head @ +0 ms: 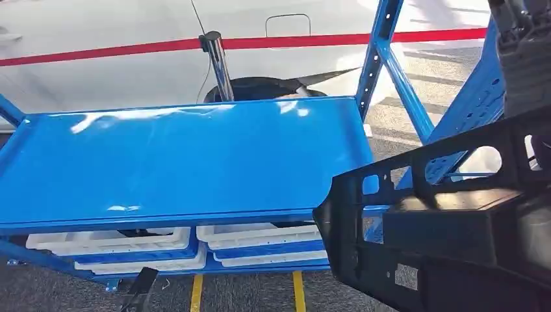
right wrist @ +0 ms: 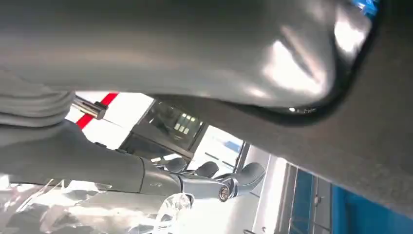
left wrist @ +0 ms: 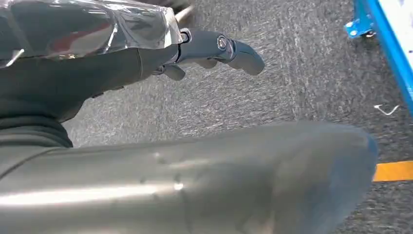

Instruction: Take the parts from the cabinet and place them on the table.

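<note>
Blue table (head: pixel 195 162), shiny flat top, is the landmark. Large black plastic part (head: pixel 448 221), a perforated moulded panel with cut-outs, sits in the air just off the table's near-right corner, its left edge overlapping that corner in the head view; it isn't resting on the top. In the right wrist view the part (right wrist: pixel 370 161) runs as a dark slab right against the right hand (right wrist: pixel 214 183); the thick thumb presses along it and the darker fingers (right wrist: pixel 251 173) curl underneath, so they look clamped on the part, though the contact itself is partly hidden. Blue cabinet frame (head: pixel 396 71) stands behind the table's far-right corner. White trays (head: pixel 260 237) lie on the lower shelf under the table top. Red barrier belt crosses in front of a white car beyond the table's far edge. Left hand (left wrist: pixel 214 48) hangs over grey carpet (left wrist: pixel 292 73) below the table's level, fingers loosely curled with nothing in them. Yellow floor line (head: pixel 298 290) lies in front of the table's near edge.
</note>
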{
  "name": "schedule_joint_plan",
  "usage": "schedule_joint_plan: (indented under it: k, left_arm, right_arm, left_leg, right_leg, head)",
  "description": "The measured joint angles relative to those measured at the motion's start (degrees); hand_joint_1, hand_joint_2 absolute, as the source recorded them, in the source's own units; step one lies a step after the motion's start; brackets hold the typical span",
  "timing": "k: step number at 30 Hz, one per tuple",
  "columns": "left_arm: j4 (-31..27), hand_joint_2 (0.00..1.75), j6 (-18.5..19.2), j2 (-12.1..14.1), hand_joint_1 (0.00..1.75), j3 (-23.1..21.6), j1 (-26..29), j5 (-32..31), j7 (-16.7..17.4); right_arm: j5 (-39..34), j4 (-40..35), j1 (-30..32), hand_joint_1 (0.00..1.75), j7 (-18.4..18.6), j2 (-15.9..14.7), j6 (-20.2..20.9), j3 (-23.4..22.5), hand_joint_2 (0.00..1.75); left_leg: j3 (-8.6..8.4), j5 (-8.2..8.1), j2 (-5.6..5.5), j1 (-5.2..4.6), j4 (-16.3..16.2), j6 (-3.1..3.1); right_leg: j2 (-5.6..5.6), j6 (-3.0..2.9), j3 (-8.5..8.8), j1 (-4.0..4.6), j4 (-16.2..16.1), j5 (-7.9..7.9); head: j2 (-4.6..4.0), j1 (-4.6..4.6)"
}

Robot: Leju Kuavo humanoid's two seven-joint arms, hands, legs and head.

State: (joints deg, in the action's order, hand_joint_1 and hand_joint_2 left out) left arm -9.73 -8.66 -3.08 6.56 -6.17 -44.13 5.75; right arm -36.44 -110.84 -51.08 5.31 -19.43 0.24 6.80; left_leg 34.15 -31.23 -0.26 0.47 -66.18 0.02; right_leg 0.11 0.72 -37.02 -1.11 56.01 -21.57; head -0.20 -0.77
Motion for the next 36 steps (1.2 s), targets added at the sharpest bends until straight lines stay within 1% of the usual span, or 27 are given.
schedule_joint_plan:
  k: [1,2,5,7,8,9,11,12,13,15,16,17,18,19,22,23,24,26,27,28,29,30,32,33,34,35,36]
  left_arm:
    - [0.00,0.00,0.07,0.00,0.00,0.02,-0.24,0.02,0.02]
    - [0.00,0.00,0.13,0.02,0.00,0.02,-0.55,0.09,0.04]
    - [0.00,0.00,0.29,0.02,0.00,0.09,-0.67,0.09,0.28]
    - [0.00,0.00,0.31,0.00,0.00,0.11,-0.57,0.11,0.48]
    - [0.00,0.00,0.40,-0.02,0.00,0.11,-0.79,0.11,0.57]
    - [0.00,0.00,0.44,-0.02,0.00,0.11,-0.86,0.11,0.61]
    - [0.00,0.00,0.46,-0.04,0.00,0.11,-0.80,0.11,0.72]
    - [0.00,0.00,0.46,-0.04,0.00,0.11,-0.80,0.11,0.77]
    - [0.00,0.00,0.46,-0.02,0.00,0.11,-0.82,0.11,0.76]
    - [0.00,0.00,0.46,-0.04,0.00,0.13,-0.88,0.09,0.79]
    - [0.00,0.00,0.46,-0.04,0.00,0.15,-0.89,0.09,0.79]
    - [0.00,0.00,0.44,-0.02,0.00,0.15,-0.89,0.07,0.79]
    - [0.00,0.00,0.39,0.00,0.00,0.15,-0.87,0.04,0.79]
    - [0.00,0.00,0.35,0.00,0.00,0.15,-0.84,0.00,0.76]
    - [0.02,0.00,0.22,0.00,0.00,0.15,-0.46,0.00,0.74]
    - [0.02,0.00,0.20,0.00,0.00,0.15,-0.21,0.00,0.74]
    - [0.02,0.00,0.18,0.00,0.00,0.13,0.00,-0.02,0.74]
    - [0.02,0.00,0.13,0.00,0.00,0.15,-0.05,-0.02,0.66]
    - [0.02,0.00,0.13,0.00,0.00,0.15,-0.06,-0.02,0.61]
    - [0.02,0.00,0.13,0.00,0.00,0.15,-0.04,-0.02,0.61]
    - [0.02,0.00,0.13,0.00,0.00,0.15,-0.05,-0.02,0.61]
    - [0.02,0.00,0.13,0.00,0.00,0.15,-0.11,-0.02,0.61]
    - [0.02,0.00,0.13,0.00,0.00,0.17,-0.25,0.00,0.57]
    - [0.02,0.00,0.11,0.13,0.00,0.15,-0.32,0.00,0.52]
    - [0.02,0.00,0.09,0.11,0.00,0.13,-0.36,0.00,0.41]
    - [0.02,0.00,0.09,0.13,0.00,0.13,-0.37,0.00,0.39]
    - [0.02,0.00,0.09,0.13,0.00,0.20,-0.29,0.00,0.39]
  right_arm:
    - [0.00,0.00,-0.11,0.00,-0.02,0.00,0.00,0.00,0.00]
    - [0.00,0.00,-0.40,0.00,-0.04,0.00,0.00,-0.02,0.00]
    - [0.00,0.02,-0.61,0.00,-0.20,0.00,0.02,-0.09,0.00]
    - [0.00,0.04,-0.66,0.00,-0.20,0.00,0.00,-0.09,0.00]
    - [0.00,0.09,-0.65,0.00,-0.22,-0.04,0.00,-0.11,0.00]
    - [0.00,0.09,-0.80,0.00,-0.22,-0.07,0.00,-0.15,0.00]
    - [0.02,0.26,-0.76,0.00,-0.39,-0.07,0.00,-0.17,0.00]
    - [0.02,0.35,-0.76,0.00,-0.48,-0.07,0.00,-0.17,0.00]
    - [0.06,0.50,-0.76,0.00,-0.61,-0.07,0.00,-0.17,0.00]
    - [0.11,0.63,-0.82,0.00,-0.83,-0.07,0.02,-0.17,0.00]
    - [0.17,0.81,-0.93,0.00,-0.96,-0.04,0.02,-0.17,0.00]
    - [0.31,0.85,-1.04,0.00,-1.01,-0.04,0.02,-0.17,0.00]
    - [0.31,0.85,-1.27,0.00,-1.01,-0.04,0.04,-0.17,0.00]
    - [0.35,0.87,-1.26,0.00,-1.12,-0.02,0.13,-0.20,0.00]
    - [0.31,0.90,-0.76,0.00,-1.14,0.07,0.17,-0.17,0.00]
    - [0.29,1.01,-0.71,0.00,-1.14,0.07,0.17,-0.17,0.00]
    - [0.26,1.01,-0.68,0.00,-1.14,0.13,0.17,-0.15,0.00]
    - [0.28,1.01,-0.59,0.00,-1.14,0.15,0.15,-0.15,0.00]
    - [0.28,1.01,-0.43,0.00,-1.14,0.15,0.15,-0.15,0.00]
    - [0.26,1.01,-0.24,0.00,-1.14,0.18,0.15,-0.15,0.00]
    - [0.28,1.01,-0.06,0.00,-1.14,0.24,0.15,-0.15,0.00]
    - [0.28,1.01,0.04,0.00,-1.14,0.24,0.15,-0.15,0.00]
    - [0.28,0.96,0.01,0.00,-1.11,0.24,0.13,-0.20,0.00]
    - [0.28,0.90,0.04,0.00,-1.11,0.24,0.13,-0.26,0.00]
    - [0.28,0.87,0.03,0.00,-1.11,0.22,0.13,-0.37,0.00]
    - [0.28,0.87,0.07,0.00,-1.11,0.22,0.11,-0.37,0.00]
    - [0.28,0.87,0.06,0.00,-1.05,0.24,0.11,-0.37,0.00]
  left_leg:
    - [-3.84,1.97,0.00,-0.12,6.24,0.44]
    - [-7.25,2.64,0.00,-0.31,11.73,1.03]
    - [-6.18,3.63,-0.08,-0.99,11.77,1.62]
    - [-5.31,5.12,-0.04,-0.80,12.36,2.62]
    - [-5.02,6.11,0.15,-0.56,12.56,3.05]
    - [-4.20,6.73,0.22,-0.47,12.55,3.63]
    - [-2.78,7.84,0.24,-0.51,12.52,3.70]
    - [-2.01,8.47,0.27,-0.55,12.45,3.67]
    - [-1.16,9.10,0.30,-0.56,12.40,3.60]
    - [0.50,10.23,0.30,-0.44,12.13,3.32]
    - [1.26,10.66,0.28,-0.31,11.83,3.06]
    - [1.81,10.95,0.22,-0.32,11.36,2.73]
    - [2.51,11.17,0.12,-0.62,10.93,2.39]
    - [2.70,11.74,0.08,-0.60,10.80,2.09]
    - [3.51,13.46,-0.03,-0.55,11.21,1.20]
    - [3.92,12.09,0.07,-0.13,10.63,0.87]
    - [4.76,8.58,0.07,-0.17,8.25,0.48]
    - [7.09,1.56,0.08,-0.07,-1.04,-0.09]
    - [7.93,-0.35,0.08,-0.08,-5.54,-0.20]
    - [7.94,-0.42,0.08,-0.08,-8.01,-0.18]
    - [6.99,0.85,0.08,-0.10,-8.13,0.00]
    - [4.89,2.93,0.07,-0.19,-6.05,0.36]
    - [-2.03,5.67,0.04,-0.72,3.44,1.73]
    - [-5.80,4.50,0.00,-1.15,8.61,2.63]
    - [-7.90,3.37,0.11,-1.32,13.30,3.06]
    - [-7.43,3.70,0.01,-1.58,12.94,2.80]
    - [-6.76,4.30,-0.05,-1.81,12.97,3.11]
  right_leg:
    - [0.02,0.18,-0.36,0.03,0.00,0.43]
    - [-0.06,0.42,-0.54,-0.03,0.00,0.84]
    - [-0.18,1.48,-0.97,0.02,-0.20,2.10]
    - [-0.12,2.23,-1.22,0.16,-0.86,3.03]
    - [-0.03,2.26,-2.00,-0.13,0.15,0.80]
    - [-0.05,2.24,-2.95,-0.05,3.07,-2.91]
    - [-0.06,2.54,-4.90,-0.10,12.11,-9.79]
    - [-0.06,2.71,-5.50,-0.09,16.09,-11.34]
    - [-0.06,2.79,-5.31,-0.08,18.51,-10.89]
    - [-0.07,2.93,-1.55,-0.16,15.92,-6.67]
    - [-0.07,2.99,1.94,-0.22,11.45,-4.92]
    - [-0.07,3.07,5.80,-0.34,6.25,-4.88]
    - [0.00,3.11,9.10,-0.09,0.94,-7.10]
    - [0.22,2.39,9.85,0.10,-1.07,-7.98]
    - [-0.05,1.06,8.09,0.18,-0.61,-6.79]
    - [-0.19,0.51,7.76,-0.01,-0.61,-6.16]
    - [-0.18,0.03,7.02,0.00,-0.61,-5.56]
    - [-0.18,-0.28,5.56,0.07,-0.56,-4.27]
    - [-0.18,-0.35,4.77,0.15,-0.55,-3.67]
    - [-0.18,-0.40,4.03,0.20,-0.52,-3.10]
    - [-0.15,-0.39,3.27,0.33,-0.52,-2.52]
    - [-0.11,-0.39,2.50,0.47,-0.51,-1.91]
    - [-0.03,-0.24,1.31,0.76,-0.52,-0.74]
    - [-0.11,-0.12,0.92,0.58,-0.51,-0.33]
    - [-0.22,0.18,0.63,0.90,-0.50,0.19]
    - [-0.38,0.56,0.40,0.58,-0.92,1.02]
    - [-0.45,1.00,0.35,0.31,-1.32,1.68]
  head:
    - [0.00,0.00]
    - [0.00,0.02]
    - [0.00,0.07]
    - [0.00,0.04]
    - [0.00,-0.02]
    - [0.00,0.20]
    - [0.00,0.22]
    - [0.00,0.24]
    - [0.00,0.24]
    - [0.00,0.24]
    - [0.00,0.24]
    - [0.00,0.24]
    - [0.00,0.28]
    - [0.00,0.06]
    - [0.00,0.00]
    - [0.00,0.00]
    - [0.00,-0.07]
    - [0.00,-0.11]
    - [0.00,-0.09]
    - [0.00,-0.11]
    - [0.00,-0.11]
    - [0.00,-0.11]
    - [0.00,-0.11]
    - [0.00,-0.09]
    - [0.00,-0.07]
    - [0.00,-0.04]
    - [0.00,-0.06]
